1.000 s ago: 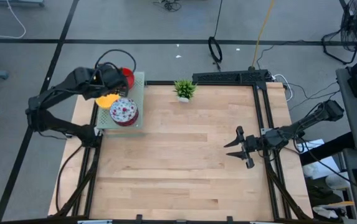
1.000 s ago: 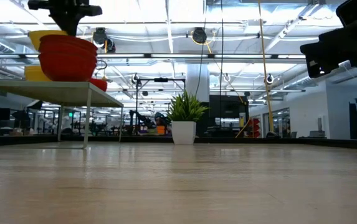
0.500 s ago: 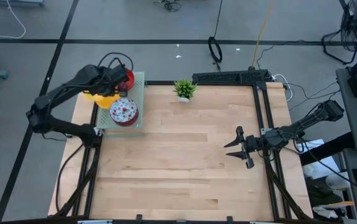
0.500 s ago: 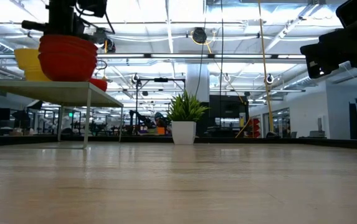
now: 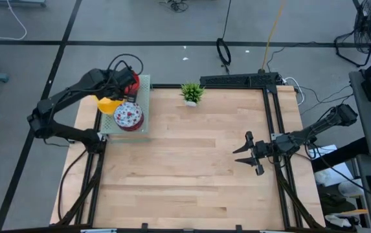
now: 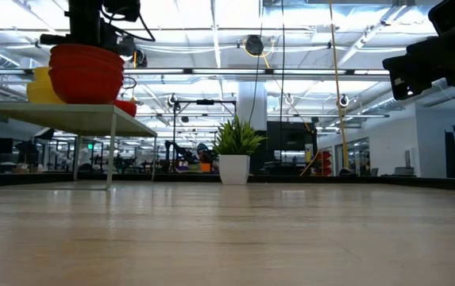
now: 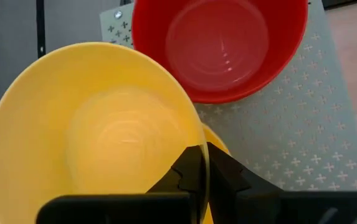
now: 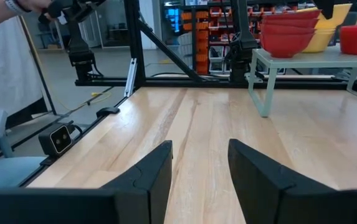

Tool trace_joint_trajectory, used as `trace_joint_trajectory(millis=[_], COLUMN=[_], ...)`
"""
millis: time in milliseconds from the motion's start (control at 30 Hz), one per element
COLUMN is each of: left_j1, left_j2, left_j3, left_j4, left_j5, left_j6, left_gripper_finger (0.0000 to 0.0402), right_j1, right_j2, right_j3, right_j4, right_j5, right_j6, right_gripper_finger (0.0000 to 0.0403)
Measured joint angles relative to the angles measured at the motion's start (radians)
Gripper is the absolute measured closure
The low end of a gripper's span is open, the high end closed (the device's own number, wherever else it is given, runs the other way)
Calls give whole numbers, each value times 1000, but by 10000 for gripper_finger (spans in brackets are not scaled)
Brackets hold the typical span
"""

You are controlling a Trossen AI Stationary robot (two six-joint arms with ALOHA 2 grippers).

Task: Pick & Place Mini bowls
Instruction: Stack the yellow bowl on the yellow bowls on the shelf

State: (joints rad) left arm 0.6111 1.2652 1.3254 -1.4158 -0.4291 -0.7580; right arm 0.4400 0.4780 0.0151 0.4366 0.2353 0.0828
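A small grey shelf stands at the table's far left corner. It carries a red bowl, a white floral bowl on top of a red stack, and a yellow bowl. My left gripper hangs over the shelf, shut on that yellow bowl. The edge of another yellow bowl shows just under it. My right gripper waits open, level, near the table's right edge. My left gripper pinches the yellow bowl's rim, one finger inside the bowl and one outside. The fingers come slanting down from above. The bowl sits mouth up over the shelf. Whether it rests on the yellow bowl beneath, I cannot tell.
A small potted plant stands at the table's far edge, right of the shelf. The wide wooden tabletop lies between the two arms. A person's bare forearm shows beyond the table in the right wrist view.
My left gripper has come down over the shelf and shifted slightly toward the table's right, carrying the yellow bowl. In the low view the bowl has sunk from above the red stack to beside it. The gripper has stayed shut.
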Motion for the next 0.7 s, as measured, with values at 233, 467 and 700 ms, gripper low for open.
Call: trace_joint_trajectory(millis=[233, 467, 700], left_j1=[-3, -34, -38], left_j2=[3, 3, 3], left_j3=[0, 0, 7], left_j4=[-3, -4, -23], left_j5=[54, 76, 70], left_j6=[-1, -6, -8], left_gripper_finger=[394, 397, 393], right_j1=[0, 0, 0], right_j2=[0, 0, 0], right_j3=[0, 0, 0], right_j4=[0, 0, 0], right_j5=[0, 0, 0], right_j6=[-1, -1, -1], right_gripper_finger=[259, 259, 259])
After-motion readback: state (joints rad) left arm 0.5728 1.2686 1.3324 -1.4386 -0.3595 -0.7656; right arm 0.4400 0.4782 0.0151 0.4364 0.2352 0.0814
